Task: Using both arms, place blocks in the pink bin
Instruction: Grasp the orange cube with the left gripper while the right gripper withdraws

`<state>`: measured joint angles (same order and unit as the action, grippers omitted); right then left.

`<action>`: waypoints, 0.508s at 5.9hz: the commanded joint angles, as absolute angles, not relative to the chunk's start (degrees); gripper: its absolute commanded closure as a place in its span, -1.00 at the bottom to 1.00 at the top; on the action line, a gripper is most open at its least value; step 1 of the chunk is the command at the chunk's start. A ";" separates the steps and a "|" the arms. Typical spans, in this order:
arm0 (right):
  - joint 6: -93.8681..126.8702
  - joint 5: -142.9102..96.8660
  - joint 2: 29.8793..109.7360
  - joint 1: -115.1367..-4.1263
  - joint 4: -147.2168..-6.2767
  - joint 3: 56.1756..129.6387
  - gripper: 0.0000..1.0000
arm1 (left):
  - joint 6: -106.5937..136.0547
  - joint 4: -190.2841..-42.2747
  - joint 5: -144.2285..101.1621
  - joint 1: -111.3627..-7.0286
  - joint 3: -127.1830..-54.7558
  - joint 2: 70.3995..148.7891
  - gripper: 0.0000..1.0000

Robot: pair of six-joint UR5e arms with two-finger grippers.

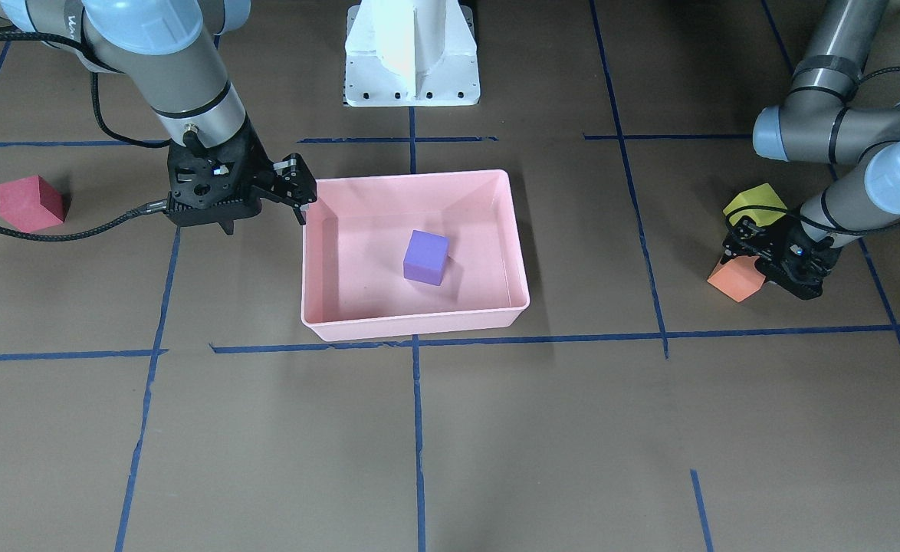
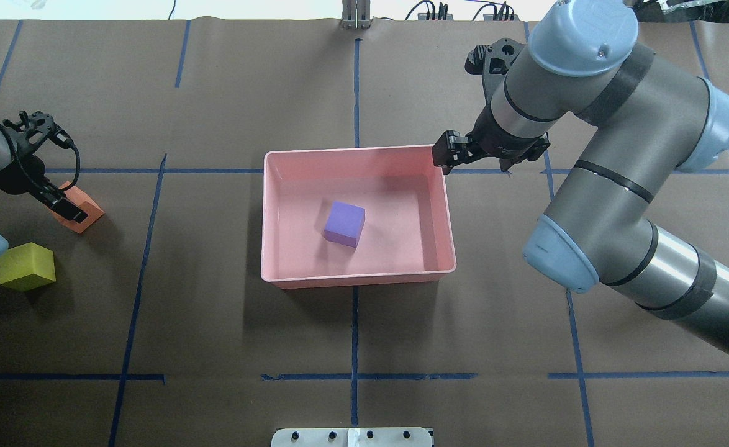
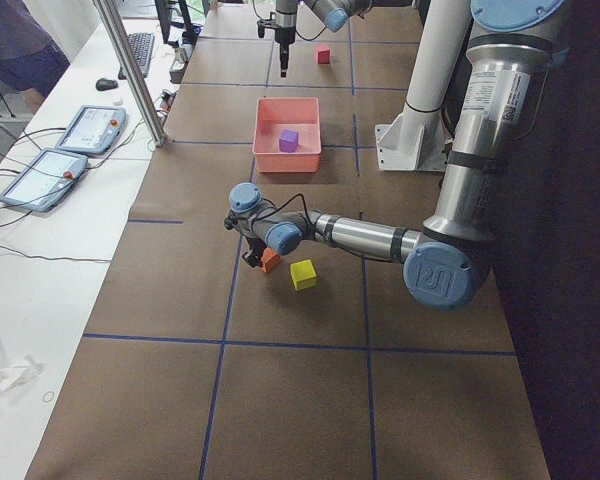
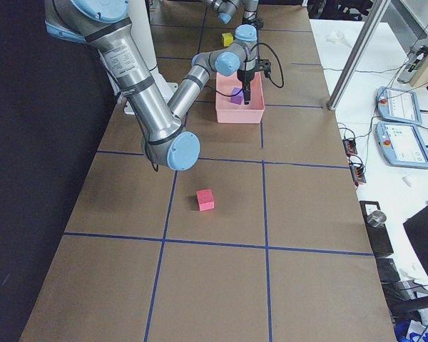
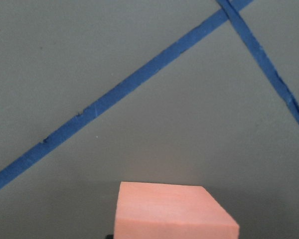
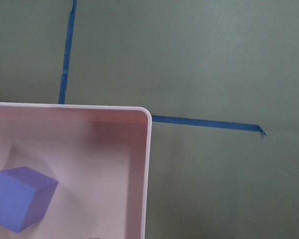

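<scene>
Grabbing likely light, squashy orange foam cube (image 1: 735, 280) on brown counter (image 2: 215, 310): left gripper (image 2: 61, 207) fingers still closing across flat faces. Right gripper (image 2: 448, 155) beside shallow pink plastic bin (image 2: 358, 280), fingers: wide open.

Grey arms (image 2: 619, 205), light-blue joint caps (image 2: 588, 28)

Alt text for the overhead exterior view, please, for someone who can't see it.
A purple block lies in the pink bin at centre, with the right gripper above the bin's far right corner. At the left edge, the left gripper is down on the orange block, the yellow-green block loose beside it.
</scene>
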<state>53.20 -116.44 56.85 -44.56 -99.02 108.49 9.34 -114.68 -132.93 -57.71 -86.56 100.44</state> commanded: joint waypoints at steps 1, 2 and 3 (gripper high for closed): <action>47.06 -119.07 58.96 -48.05 -99.05 108.81 -1.00 | 23.82 -114.00 -132.80 -59.40 -90.86 104.65 0.39; 41.89 -121.35 62.02 -50.86 -99.05 110.29 -1.00 | 31.56 -111.99 -132.80 -59.50 -92.27 108.77 0.38; 35.05 -122.86 67.27 -53.59 -98.79 112.91 -1.00 | 38.34 -104.92 -132.54 -59.24 -94.98 114.55 0.37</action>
<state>41.44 -121.10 62.68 -50.81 -98.99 110.68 31.08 -110.37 -132.73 -59.31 -92.58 109.30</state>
